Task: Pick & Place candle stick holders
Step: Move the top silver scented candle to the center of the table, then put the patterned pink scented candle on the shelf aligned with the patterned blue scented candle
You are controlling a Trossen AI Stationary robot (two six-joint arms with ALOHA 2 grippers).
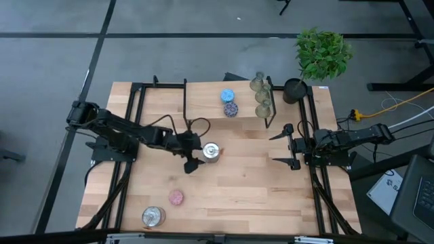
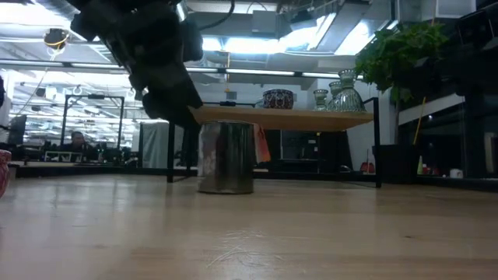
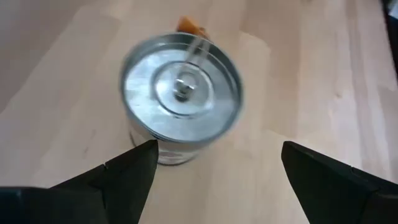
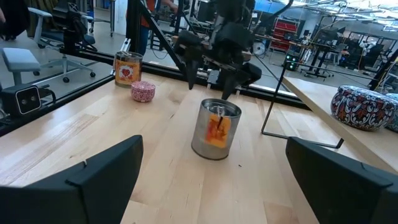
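A silvery candle stick holder [image 1: 211,152] with an orange label [image 4: 217,132] stands upright on its base mid-table. My left gripper [image 1: 194,153] hangs open just left of it and slightly above, one finger toward each side of the holder [image 3: 180,96], touching nothing. My right gripper [image 1: 287,145] waits open at the right edge. A pink holder [image 1: 175,197] and a second silvery one [image 1: 153,216] stand near the front left. A blue holder [image 1: 227,95] and a purple-speckled one [image 1: 231,109] stand at the back. Three pale green glass holders [image 1: 261,97] are lined up on a raised shelf.
A black pot [image 1: 293,90] with a green plant [image 1: 323,52] stands at the back right corner. A black metal frame [image 1: 184,102] rises at the back of the table, and the raised shelf [image 2: 280,117] crosses behind the silvery holder. Bare wood lies between the two grippers.
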